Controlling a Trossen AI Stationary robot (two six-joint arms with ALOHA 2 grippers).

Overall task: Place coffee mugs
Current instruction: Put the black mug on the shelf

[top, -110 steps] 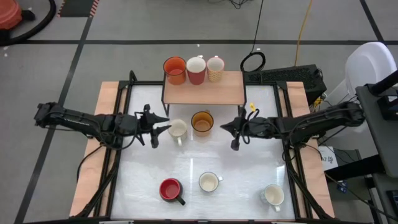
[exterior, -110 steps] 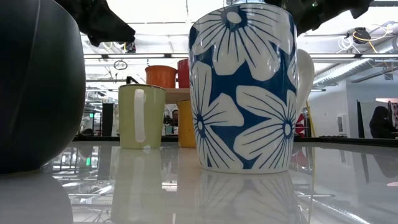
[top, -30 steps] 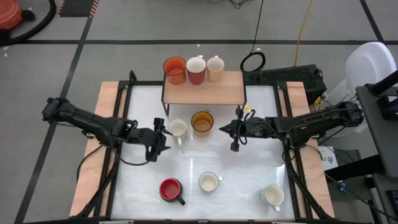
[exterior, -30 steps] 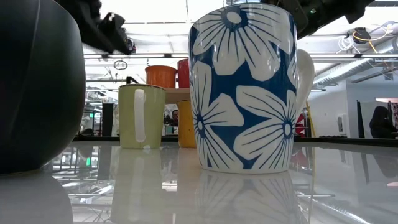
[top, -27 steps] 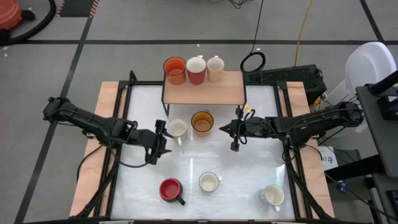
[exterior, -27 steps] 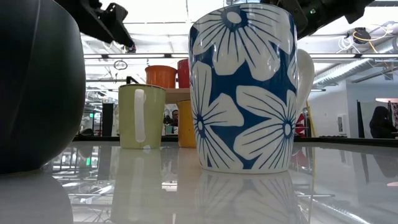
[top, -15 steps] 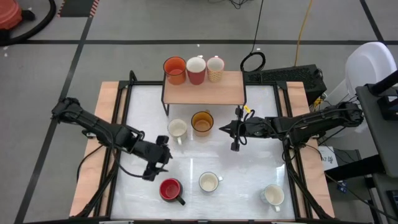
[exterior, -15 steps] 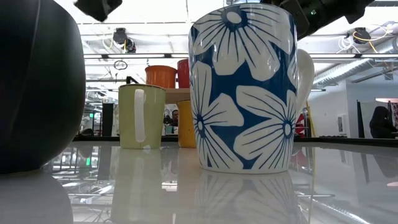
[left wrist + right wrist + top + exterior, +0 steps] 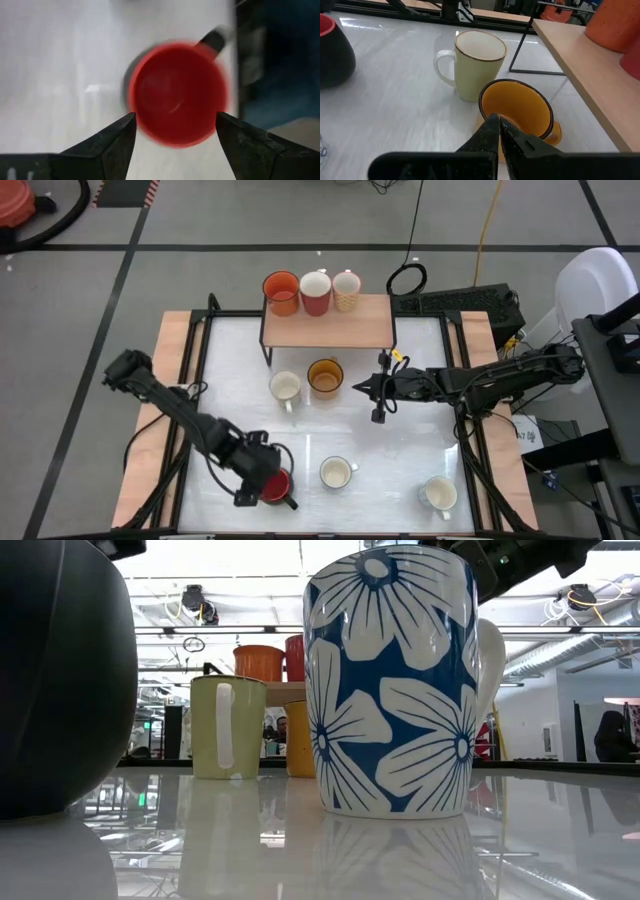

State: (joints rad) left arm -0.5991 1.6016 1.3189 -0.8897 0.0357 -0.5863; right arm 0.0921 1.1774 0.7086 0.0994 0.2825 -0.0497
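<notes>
Covering the lower middle of the high view, the white glossy counter is carrying five mugs, and a wooden shelf on thin black legs is standing at its far edge. On the shelf, an orange mug, a red-sided mug and a cream patterned mug are sitting in a row. Below it, a cream mug and an amber mug are standing near each other. The left hand is hovering over the red mug, fingers apart on both sides of its round rim. The right hand is waiting just beside the amber mug, fingers pressed together. A blue flowered mug and another white mug are standing at the near side.
</notes>
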